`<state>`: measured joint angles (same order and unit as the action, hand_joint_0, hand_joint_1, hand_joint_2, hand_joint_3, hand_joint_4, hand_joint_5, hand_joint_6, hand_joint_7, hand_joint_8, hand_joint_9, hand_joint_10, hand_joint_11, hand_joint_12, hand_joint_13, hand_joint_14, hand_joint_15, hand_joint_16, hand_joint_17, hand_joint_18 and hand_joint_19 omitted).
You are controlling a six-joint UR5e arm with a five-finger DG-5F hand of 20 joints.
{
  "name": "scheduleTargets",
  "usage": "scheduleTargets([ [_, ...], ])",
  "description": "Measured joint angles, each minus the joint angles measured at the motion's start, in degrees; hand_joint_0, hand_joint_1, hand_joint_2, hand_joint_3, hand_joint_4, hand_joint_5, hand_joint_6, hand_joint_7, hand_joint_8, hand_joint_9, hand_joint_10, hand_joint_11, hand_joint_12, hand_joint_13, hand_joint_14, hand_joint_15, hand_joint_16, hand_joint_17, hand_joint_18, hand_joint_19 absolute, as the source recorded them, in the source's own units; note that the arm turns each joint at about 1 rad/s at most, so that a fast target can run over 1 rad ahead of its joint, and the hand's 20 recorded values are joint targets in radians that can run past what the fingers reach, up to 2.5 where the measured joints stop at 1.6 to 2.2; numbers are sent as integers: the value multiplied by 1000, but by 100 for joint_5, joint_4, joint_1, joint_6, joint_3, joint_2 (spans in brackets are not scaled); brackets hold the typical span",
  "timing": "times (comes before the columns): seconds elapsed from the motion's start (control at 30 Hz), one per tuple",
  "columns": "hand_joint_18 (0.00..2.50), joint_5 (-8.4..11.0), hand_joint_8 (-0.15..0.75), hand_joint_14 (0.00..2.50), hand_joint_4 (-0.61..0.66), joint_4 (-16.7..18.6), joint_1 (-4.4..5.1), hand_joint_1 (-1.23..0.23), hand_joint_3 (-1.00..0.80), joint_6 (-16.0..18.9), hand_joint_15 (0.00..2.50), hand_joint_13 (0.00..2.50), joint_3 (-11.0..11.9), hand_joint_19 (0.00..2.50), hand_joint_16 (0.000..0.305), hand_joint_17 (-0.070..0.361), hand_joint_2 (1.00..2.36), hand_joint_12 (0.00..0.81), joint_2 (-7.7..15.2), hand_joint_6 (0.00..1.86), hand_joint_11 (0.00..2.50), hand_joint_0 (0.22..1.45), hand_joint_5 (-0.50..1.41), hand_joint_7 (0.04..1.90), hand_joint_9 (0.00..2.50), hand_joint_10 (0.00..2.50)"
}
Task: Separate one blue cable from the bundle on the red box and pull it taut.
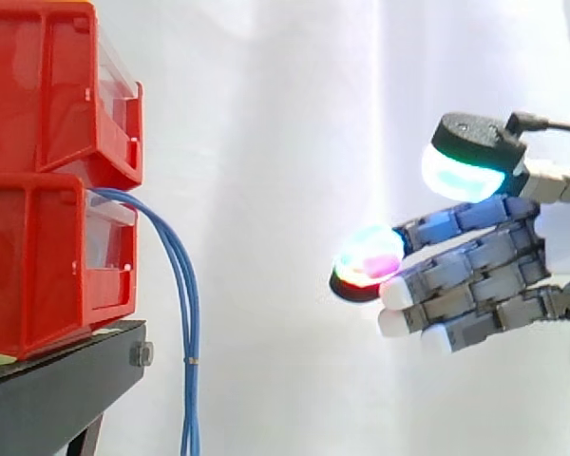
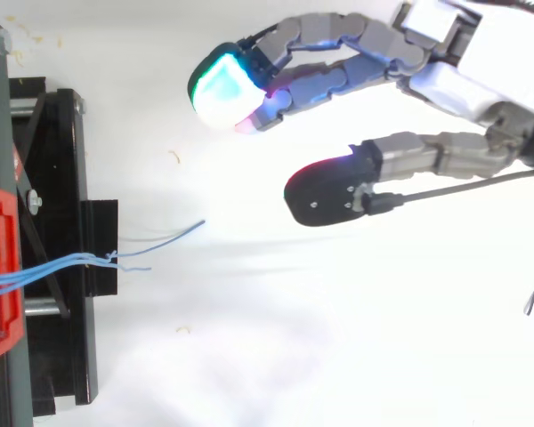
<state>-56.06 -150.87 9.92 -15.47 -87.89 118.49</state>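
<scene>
While the hand (image 1: 484,280) is hanging open and empty, well apart from the cables (image 1: 188,323) on the box (image 1: 38,266), it should be aiming for one outer strand.

Black stand (image 1: 62,389) carries two stacked red bins (image 1: 33,261).

softly folded white curtain (image 1: 285,142), brightly lit, black stand (image 1: 57,394) at left

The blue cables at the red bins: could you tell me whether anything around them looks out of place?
Only mildly. The thin blue cables spill from the lower red plastic bin, and their loose ends splay, one straying aside. A few pale yellowish scraps lie on the white surface. The open hand is clear of them.
</scene>
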Motion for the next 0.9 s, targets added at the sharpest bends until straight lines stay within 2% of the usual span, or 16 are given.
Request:
scheduleTargets([
  [0.2,547,79,283,7,247,318,25,-628,-500,12,245,602,0,326,38,87,1000,310,174,502,257,561,-167,723,783,5],
  [0.37,548,196,284,7,249,356,50,-628,-500,-85,242,603,0,326,39,87,1000,310,189,502,254,561,-165,729,790,5],
  [0.67,550,246,285,7,252,350,60,-626,-500,-184,243,611,1,326,39,87,1000,310,194,502,258,562,-164,725,799,5],
  [0.9,549,373,285,7,251,318,64,-625,-500,-196,243,610,1,327,39,87,1000,311,194,502,255,563,-163,723,802,5],
])
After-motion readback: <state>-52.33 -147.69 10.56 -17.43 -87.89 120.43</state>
